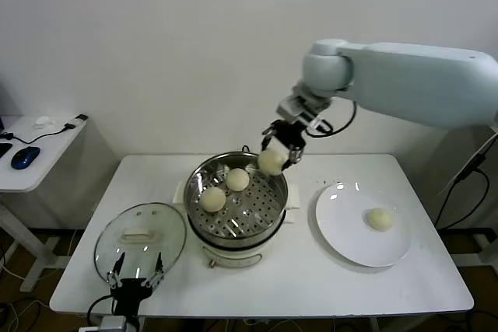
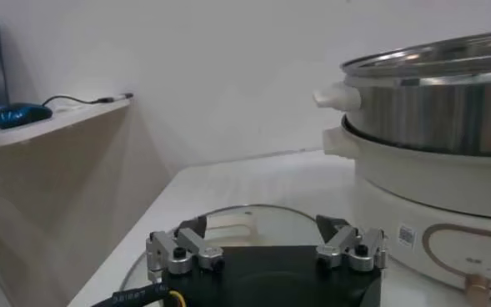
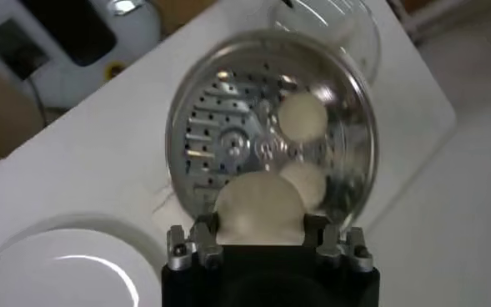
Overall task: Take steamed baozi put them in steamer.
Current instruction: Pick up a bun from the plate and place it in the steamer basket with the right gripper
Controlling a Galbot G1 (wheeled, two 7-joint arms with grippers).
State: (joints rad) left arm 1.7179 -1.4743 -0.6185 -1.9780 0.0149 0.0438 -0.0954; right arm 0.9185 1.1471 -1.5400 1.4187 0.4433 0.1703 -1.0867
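Baozi (image 3: 258, 208) between right fingers (image 3: 203, 235)

Plain white wall (image 1: 156, 44), white table (image 1: 327, 285), small side desk (image 1: 39, 149) at left

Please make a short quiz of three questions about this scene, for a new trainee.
1. How many baozi lie in the steamer?
2. True or false: the right gripper holds a baozi above the steamer's rim.
3. What lies on the plate? A) one baozi B) the lid C) nothing

Key:
1. Two.
2. True.
3. A: one baozi. The lid lies on the table on the steamer's other side, by the open left gripper.
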